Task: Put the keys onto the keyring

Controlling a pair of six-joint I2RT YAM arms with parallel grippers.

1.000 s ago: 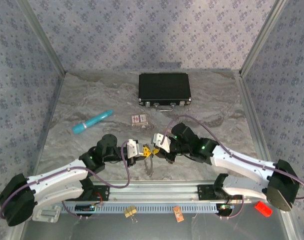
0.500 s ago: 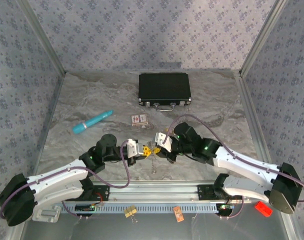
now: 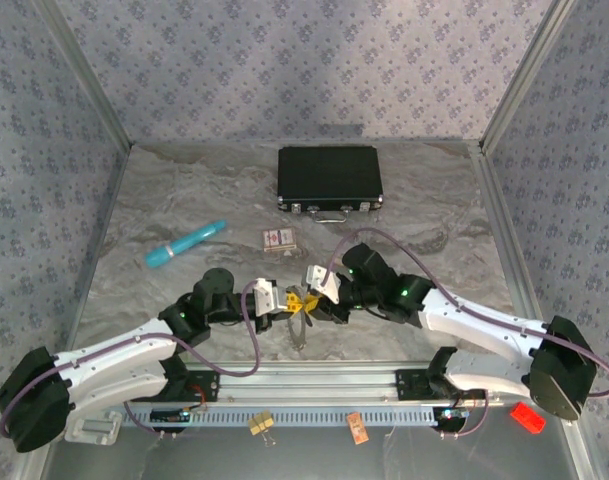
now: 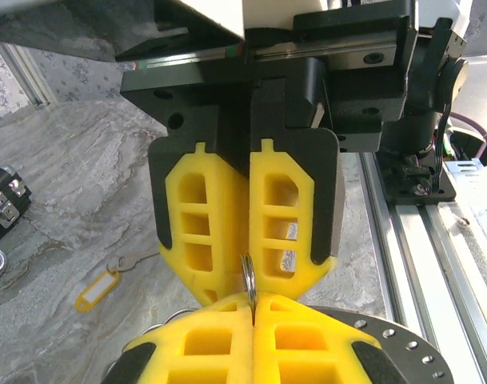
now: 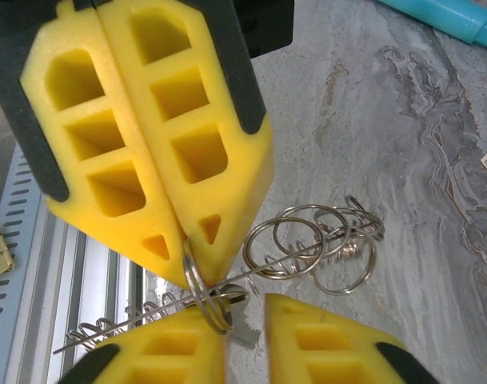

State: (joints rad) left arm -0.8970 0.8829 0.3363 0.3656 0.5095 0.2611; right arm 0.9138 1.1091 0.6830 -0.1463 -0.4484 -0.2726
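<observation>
Between the yellow foam fingers (image 5: 187,160) of my left gripper (image 5: 197,260), which are pressed flat together, I see the keyring (image 5: 201,294). It is a thin silvery metal loop, pinched by its upper edge and hanging below the tips. My right gripper (image 5: 245,314) faces it tip to tip, with its own yellow fingers (image 5: 331,340) parted. The loop's lower part and a small grey metal piece sit in that gap, and I cannot tell what the piece is.

Just past the tips, a tangle of silvery wire rings with a spring (image 5: 319,244) hangs above the grey marbled table (image 5: 403,120). A yellow plastic tag (image 4: 97,290) rests further off.

From above, both grippers meet near the table's front centre. A red-and-white card box (image 3: 278,239) lies beyond them. A teal pen (image 3: 186,243) is off to the left, and a black case (image 3: 329,178) sits near the back wall.
</observation>
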